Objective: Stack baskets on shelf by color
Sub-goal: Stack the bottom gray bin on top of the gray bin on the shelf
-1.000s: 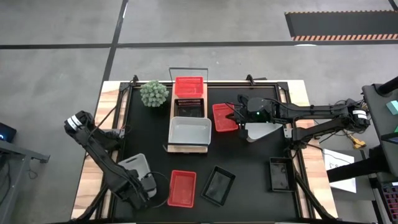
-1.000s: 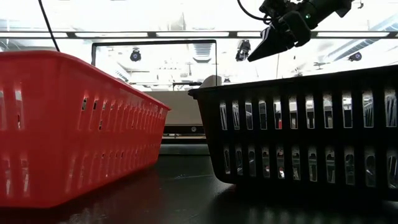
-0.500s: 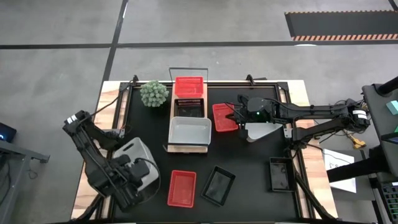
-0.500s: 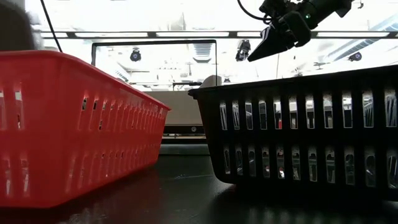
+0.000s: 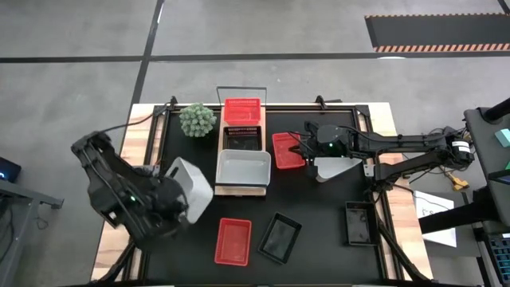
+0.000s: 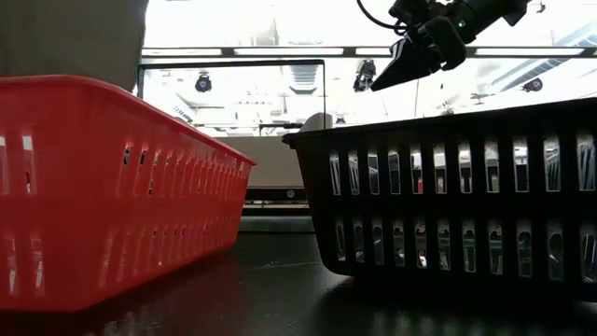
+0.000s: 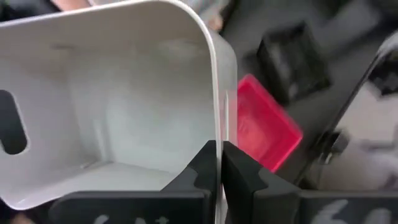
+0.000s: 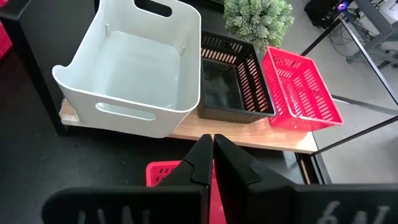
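My left gripper (image 7: 219,163) is shut on a white basket (image 5: 190,186) and holds it above the table's left half, left of the shelf (image 5: 227,190). This light-wood plank carries a red basket (image 5: 241,111), a black basket (image 5: 243,140) and a white basket (image 5: 243,167) in a row. My right gripper (image 8: 212,155) is shut on nothing, above a red basket (image 5: 287,150) just right of the shelf. Another white basket (image 5: 336,167) lies under the right arm. A red basket (image 5: 233,241) and two black baskets (image 5: 280,237) (image 5: 358,224) rest on the table's near part. My left gripper pinches the white basket's side wall at its rim (image 7: 217,127), near a rounded corner, one finger (image 7: 202,171) on the inner side and one on the outer. The basket is lifted clear of the table and tipped. My right gripper hovers empty above the red basket, its two fingers closed together, coming from the table's right side. My own fingers hide part of the basket. The basket rests on the table.
A green ball-shaped plant (image 5: 197,119) stands at the shelf's far left corner. In the low view the near red basket (image 6: 103,187) and black basket (image 6: 457,191) fill the foreground. Bare tabletop (image 5: 319,207) lies between the shelf and the near baskets.
My left gripper has lifted the white basket off the table's near left corner and carried it up and toward the far edge and the shelf, tipping it on the way. The right arm and the red basket below it have kept still.
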`<state>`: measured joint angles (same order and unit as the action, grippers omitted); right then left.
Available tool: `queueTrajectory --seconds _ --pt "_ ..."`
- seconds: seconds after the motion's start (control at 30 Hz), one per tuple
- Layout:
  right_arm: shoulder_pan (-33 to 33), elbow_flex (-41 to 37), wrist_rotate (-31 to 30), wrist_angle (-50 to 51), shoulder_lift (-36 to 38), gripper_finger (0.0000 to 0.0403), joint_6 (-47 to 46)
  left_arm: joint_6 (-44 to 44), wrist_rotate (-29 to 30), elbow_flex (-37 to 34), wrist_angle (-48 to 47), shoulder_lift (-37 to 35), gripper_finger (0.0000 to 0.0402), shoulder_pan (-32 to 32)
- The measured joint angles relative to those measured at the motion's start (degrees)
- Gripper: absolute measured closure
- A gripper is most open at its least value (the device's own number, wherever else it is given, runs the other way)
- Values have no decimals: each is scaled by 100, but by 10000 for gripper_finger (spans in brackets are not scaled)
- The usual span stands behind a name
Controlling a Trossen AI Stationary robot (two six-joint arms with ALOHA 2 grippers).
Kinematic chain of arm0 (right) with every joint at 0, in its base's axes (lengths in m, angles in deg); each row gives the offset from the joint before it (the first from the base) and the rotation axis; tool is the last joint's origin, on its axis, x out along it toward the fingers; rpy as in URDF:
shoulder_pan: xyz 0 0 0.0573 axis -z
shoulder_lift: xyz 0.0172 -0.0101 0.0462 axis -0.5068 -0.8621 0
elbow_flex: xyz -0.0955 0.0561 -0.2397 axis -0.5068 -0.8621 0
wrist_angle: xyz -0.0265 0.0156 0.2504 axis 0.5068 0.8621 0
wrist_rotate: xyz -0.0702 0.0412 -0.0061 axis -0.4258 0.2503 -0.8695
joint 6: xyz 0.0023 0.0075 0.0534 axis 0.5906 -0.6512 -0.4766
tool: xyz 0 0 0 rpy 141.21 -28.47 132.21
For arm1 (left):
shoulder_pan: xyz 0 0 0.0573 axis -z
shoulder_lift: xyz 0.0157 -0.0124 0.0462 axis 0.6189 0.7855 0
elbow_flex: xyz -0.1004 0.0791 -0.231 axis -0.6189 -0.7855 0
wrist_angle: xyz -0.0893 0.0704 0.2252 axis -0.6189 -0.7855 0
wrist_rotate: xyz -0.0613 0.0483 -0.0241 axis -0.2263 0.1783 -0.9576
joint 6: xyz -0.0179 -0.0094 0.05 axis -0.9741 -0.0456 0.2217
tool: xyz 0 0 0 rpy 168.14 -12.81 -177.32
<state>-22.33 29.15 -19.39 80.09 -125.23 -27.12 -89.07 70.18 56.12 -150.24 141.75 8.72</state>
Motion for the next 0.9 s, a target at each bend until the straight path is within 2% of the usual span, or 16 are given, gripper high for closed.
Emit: queueTrajectory --seconds 0.23,0.3,0.47,0.73,0.9 --pt "0 0 10 2 0 394 2 -97 1524 37 -2 -717 402 -390" --pt "0 0 11 2 0 394 0 229 1863 42 30 -860 402 -582" --pt "1 0 10 2 0 394 0 1868 2446 37 768 -1064 401 -1283" --pt "2 -14 12 -405 0 392 -165 5387 2323 -107 3171 -844 402 -2447" --pt "2 -22 14 -681 22 357 -232 6670 2230 -109 3988 -435 402 -2828"
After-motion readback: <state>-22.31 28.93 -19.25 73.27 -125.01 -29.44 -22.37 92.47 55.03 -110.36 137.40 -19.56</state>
